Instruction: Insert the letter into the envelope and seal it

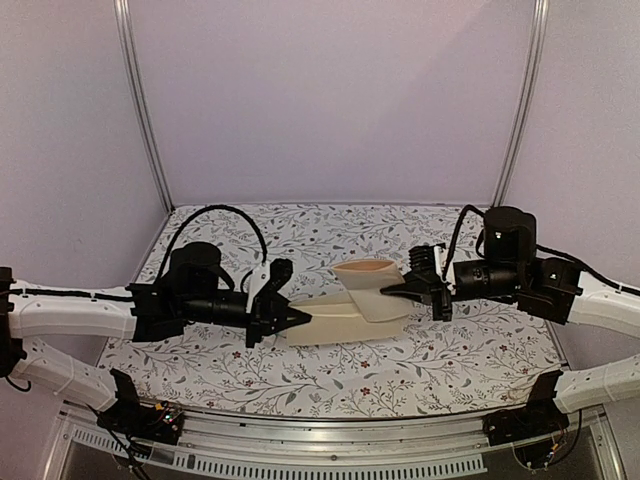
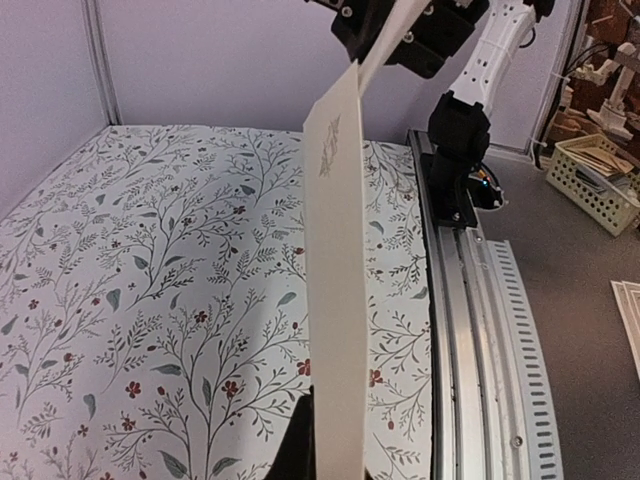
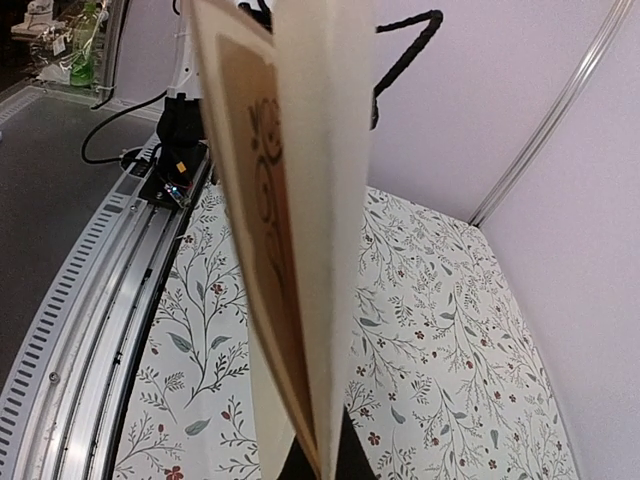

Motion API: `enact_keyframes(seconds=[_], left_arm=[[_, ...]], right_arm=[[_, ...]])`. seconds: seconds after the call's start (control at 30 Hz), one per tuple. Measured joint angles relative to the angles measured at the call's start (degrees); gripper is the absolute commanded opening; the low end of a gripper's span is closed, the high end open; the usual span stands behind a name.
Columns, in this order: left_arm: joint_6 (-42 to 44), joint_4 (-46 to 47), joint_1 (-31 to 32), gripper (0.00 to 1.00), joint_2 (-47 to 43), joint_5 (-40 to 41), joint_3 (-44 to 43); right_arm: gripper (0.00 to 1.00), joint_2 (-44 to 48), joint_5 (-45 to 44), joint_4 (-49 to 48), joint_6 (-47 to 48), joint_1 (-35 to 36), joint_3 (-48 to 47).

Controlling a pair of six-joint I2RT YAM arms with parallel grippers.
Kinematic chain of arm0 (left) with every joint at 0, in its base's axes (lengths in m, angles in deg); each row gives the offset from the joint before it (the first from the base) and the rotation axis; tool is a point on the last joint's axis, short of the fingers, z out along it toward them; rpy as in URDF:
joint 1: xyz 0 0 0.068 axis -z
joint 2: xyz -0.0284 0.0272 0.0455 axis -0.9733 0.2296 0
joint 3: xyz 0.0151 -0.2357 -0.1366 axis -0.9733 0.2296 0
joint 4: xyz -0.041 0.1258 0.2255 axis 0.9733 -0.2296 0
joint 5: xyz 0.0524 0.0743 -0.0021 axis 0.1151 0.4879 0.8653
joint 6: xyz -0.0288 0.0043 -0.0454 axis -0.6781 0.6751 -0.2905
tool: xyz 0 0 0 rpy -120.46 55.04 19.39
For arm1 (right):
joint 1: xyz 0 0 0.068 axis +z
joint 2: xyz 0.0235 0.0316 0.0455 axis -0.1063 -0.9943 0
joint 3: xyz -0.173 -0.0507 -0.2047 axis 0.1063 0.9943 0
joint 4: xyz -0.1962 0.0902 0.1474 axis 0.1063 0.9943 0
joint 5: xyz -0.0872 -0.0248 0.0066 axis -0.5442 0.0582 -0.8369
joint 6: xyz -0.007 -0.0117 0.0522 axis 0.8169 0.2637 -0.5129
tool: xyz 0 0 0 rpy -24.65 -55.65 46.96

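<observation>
Left tool [image 1: 292, 322] is pressed tight on the left end of the envelope [image 2: 335, 300]. The right tool [image 1: 398, 291] pinches the letter [image 3: 262, 200] at the envelope's right end. Both papers hang in the air above the tabletop [image 1: 200, 370], and the letter crosses over the envelope's right end. I cannot tell if any of it is inside yet.

A few things could go wrong, I think. Paper is thin and bendy, so if the tools pull away from each other, the envelope could rip or slip out. If they push together, it could buckle and crease. The letter's corner could catch on the envelope's mouth and fold over, not slide in. If one tool lets go too soon, the paper would flop down.

The envelope is smooth, plain cream, flat and long, with a faint little mark near its right end. The letter is tan like old paper, with a dark curly border. A cream sheet sits right against it, and I cannot tell if that is the envelope's flap. Under the envelope, the tabletop has a cloth with leaves and small red flowers.
</observation>
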Motion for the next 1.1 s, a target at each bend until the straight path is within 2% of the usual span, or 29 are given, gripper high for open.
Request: enact_keyframes(seconds=[0.87,1.1], left_arm=[[-0.4,1.0,0.0,0.00,1.9,1.5,0.0],[-1.2,1.4,-0.1,0.00,1.9,0.8,0.0]], right_arm=[[0.00,-1.4,-5.9,5.6,3.1,0.7,-6.2],[0.00,-4.4,-6.3,7.6,3.5,0.7,-8.9]])
